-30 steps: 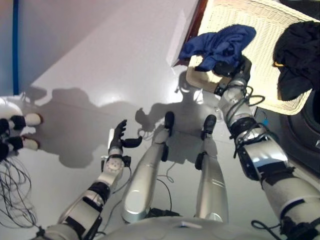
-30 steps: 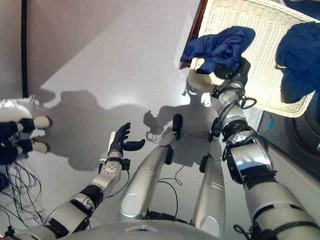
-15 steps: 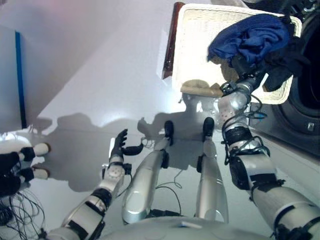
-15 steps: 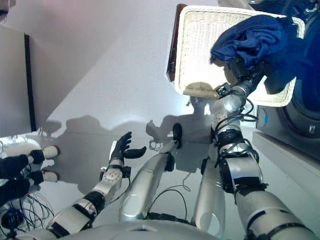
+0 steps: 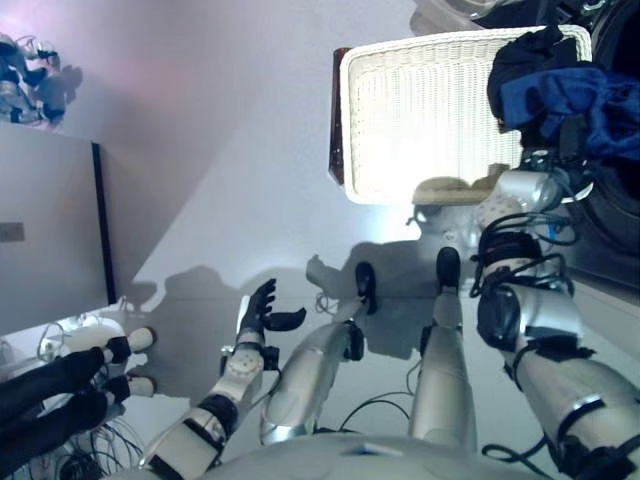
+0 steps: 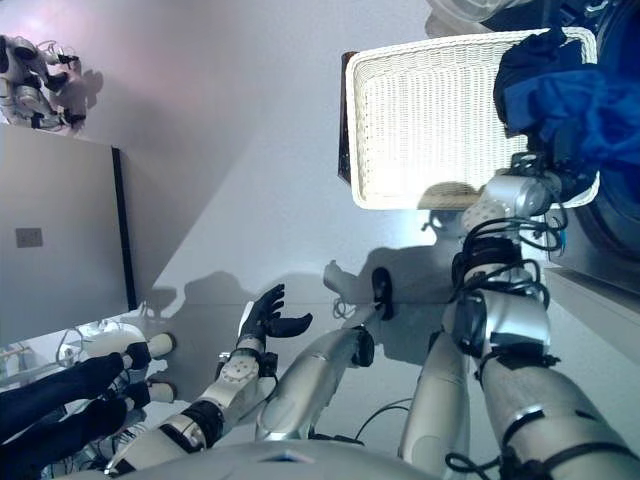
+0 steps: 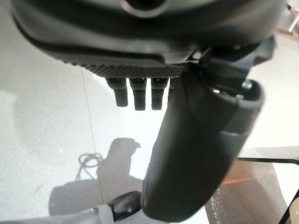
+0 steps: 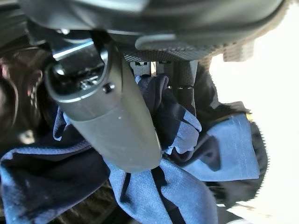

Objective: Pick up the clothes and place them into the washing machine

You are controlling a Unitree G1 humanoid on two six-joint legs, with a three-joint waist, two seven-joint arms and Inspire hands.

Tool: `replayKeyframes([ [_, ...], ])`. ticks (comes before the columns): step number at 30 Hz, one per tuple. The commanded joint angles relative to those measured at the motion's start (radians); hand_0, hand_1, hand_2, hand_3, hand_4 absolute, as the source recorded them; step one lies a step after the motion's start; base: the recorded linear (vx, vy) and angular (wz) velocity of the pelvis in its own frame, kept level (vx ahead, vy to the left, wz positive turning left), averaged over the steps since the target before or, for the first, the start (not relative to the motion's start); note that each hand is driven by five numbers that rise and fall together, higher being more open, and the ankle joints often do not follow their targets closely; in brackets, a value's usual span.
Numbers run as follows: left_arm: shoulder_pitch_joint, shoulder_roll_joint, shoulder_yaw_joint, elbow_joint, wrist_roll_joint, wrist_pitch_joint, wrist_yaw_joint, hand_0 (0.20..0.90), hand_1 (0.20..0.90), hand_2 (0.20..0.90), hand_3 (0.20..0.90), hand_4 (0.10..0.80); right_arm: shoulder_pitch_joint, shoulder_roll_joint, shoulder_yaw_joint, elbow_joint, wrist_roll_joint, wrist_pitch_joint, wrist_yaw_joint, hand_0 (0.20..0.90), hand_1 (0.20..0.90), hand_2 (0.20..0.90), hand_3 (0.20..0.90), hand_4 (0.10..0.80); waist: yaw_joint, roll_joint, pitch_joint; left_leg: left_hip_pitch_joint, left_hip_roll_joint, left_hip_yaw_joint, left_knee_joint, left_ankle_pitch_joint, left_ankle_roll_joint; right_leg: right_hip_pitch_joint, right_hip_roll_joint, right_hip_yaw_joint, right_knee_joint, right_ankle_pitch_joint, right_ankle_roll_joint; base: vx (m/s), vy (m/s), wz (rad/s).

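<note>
One blue garment (image 5: 560,100) hangs bunched in the right hand (image 8: 112,121), thumb and fingers curled round the cloth, up beside the dark washing machine drum (image 5: 620,200) and just past the white wicker basket (image 5: 420,110). Left hand (image 5: 262,312) idles low, fingers relaxed and empty. Risk: trailing folds could snag the basket rim, or slip out short of the drum.

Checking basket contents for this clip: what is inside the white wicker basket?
The white wicker basket shows bare weave over most of its inside. A dark garment drapes its right end. The blue cloth in the right robot hand covers that corner.
</note>
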State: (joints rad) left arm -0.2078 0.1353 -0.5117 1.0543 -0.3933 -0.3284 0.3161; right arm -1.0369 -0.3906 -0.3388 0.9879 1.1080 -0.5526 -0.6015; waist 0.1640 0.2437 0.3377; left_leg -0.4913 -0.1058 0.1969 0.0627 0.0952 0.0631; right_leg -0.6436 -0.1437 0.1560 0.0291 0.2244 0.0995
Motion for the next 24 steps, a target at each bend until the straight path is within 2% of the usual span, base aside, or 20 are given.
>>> replayKeyframes([
  [1, 0.013, 0.02, -0.004, 0.051, -0.029, -0.009, 0.017, 0.9, 0.9, 0.9, 0.9, 0.8, -0.154, -0.121, 0.069, -0.008, 0.037, -0.092, 0.07, 0.3, 0.3, 0.3, 0.3, 0.4, 0.021, 0.06, -0.023, -0.103, 0.021, -0.101, 0.018, 0.024, -0.07, -0.011, 0.055, -0.046, 0.203, -0.196, -0.017, -0.014, -0.094, -0.13],
  [6, 0.01, 0.037, 0.005, 0.046, -0.031, -0.011, 0.017, 0.9, 0.9, 0.9, 0.9, 0.8, -0.218, -0.194, 0.077, 0.019, 0.077, -0.117, 0.066, 0.3, 0.3, 0.3, 0.3, 0.4, 0.025, 0.069, -0.022, -0.156, 0.024, -0.113, 0.074, 0.008, -0.076, -0.069, 0.066, -0.044, 0.29, -0.234, -0.036, 0.011, -0.077, -0.04],
  [10, 0.023, 0.043, -0.002, 0.025, -0.019, -0.021, 0.013, 0.9, 0.9, 0.9, 0.9, 0.8, -0.265, -0.284, 0.107, 0.024, 0.067, -0.106, 0.059, 0.3, 0.3, 0.3, 0.3, 0.4, 0.034, 0.1, -0.047, -0.163, 0.021, -0.115, 0.072, 0.009, -0.086, -0.087, 0.061, -0.046, 0.315, -0.257, -0.039, 0.057, -0.038, 0.05],
  [16, 0.059, 0.05, 0.007, 0.006, -0.008, -0.035, 0.012, 0.9, 0.9, 0.9, 0.9, 0.8, -0.351, -0.444, 0.227, 0.061, -0.005, -0.052, 0.06, 0.3, 0.3, 0.3, 0.3, 0.4, 0.069, 0.155, -0.094, -0.16, 0.004, -0.121, 0.039, 0.026, -0.098, -0.11, 0.049, -0.043, 0.337, -0.275, -0.038, 0.086, 0.002, 0.16],
  [20, 0.072, 0.051, 0.004, 0.005, -0.006, -0.039, 0.005, 0.9, 0.9, 0.9, 0.9, 0.8, -0.416, -0.514, 0.307, 0.086, -0.022, -0.032, 0.08, 0.3, 0.3, 0.3, 0.3, 0.4, 0.082, 0.17, -0.107, -0.148, -0.002, -0.127, 0.004, 0.045, -0.105, -0.113, 0.048, -0.039, 0.341, -0.281, -0.039, 0.087, -0.02, 0.0],
  [21, 0.073, 0.05, 0.003, 0.004, -0.006, -0.04, 0.004, 0.9, 0.9, 0.9, 0.9, 0.8, -0.433, -0.529, 0.323, 0.093, -0.025, -0.032, 0.081, 0.399, 0.399, 0.399, 0.399, 0.466, 0.084, 0.172, -0.11, -0.145, -0.002, -0.13, -0.005, 0.048, -0.105, -0.114, 0.049, -0.039, 0.341, -0.285, -0.039, 0.086, -0.011, 0.01],
  [22, 0.075, 0.05, 0.001, 0.003, -0.008, -0.04, 0.002, 0.9, 0.9, 0.9, 0.9, 0.8, -0.45, -0.538, 0.343, 0.094, -0.022, -0.03, 0.088, 0.9, 0.9, 0.9, 0.9, 0.8, 0.088, 0.174, -0.114, -0.14, -0.004, -0.132, -0.015, 0.049, -0.106, -0.116, 0.05, -0.039, 0.341, -0.285, -0.039, 0.077, -0.007, 0.02],
  [24, 0.075, 0.047, 0.0, 0.002, -0.011, -0.04, -0.001, 0.9, 0.9, 0.9, 0.9, 0.8, -0.471, -0.553, 0.373, 0.105, -0.019, -0.02, 0.099, 0.9, 0.9, 0.9, 0.9, 0.8, 0.088, 0.175, -0.116, -0.138, -0.005, -0.133, -0.022, 0.053, -0.106, -0.121, 0.053, -0.037, 0.341, -0.284, -0.039, 0.064, -0.011, 0.01],
])
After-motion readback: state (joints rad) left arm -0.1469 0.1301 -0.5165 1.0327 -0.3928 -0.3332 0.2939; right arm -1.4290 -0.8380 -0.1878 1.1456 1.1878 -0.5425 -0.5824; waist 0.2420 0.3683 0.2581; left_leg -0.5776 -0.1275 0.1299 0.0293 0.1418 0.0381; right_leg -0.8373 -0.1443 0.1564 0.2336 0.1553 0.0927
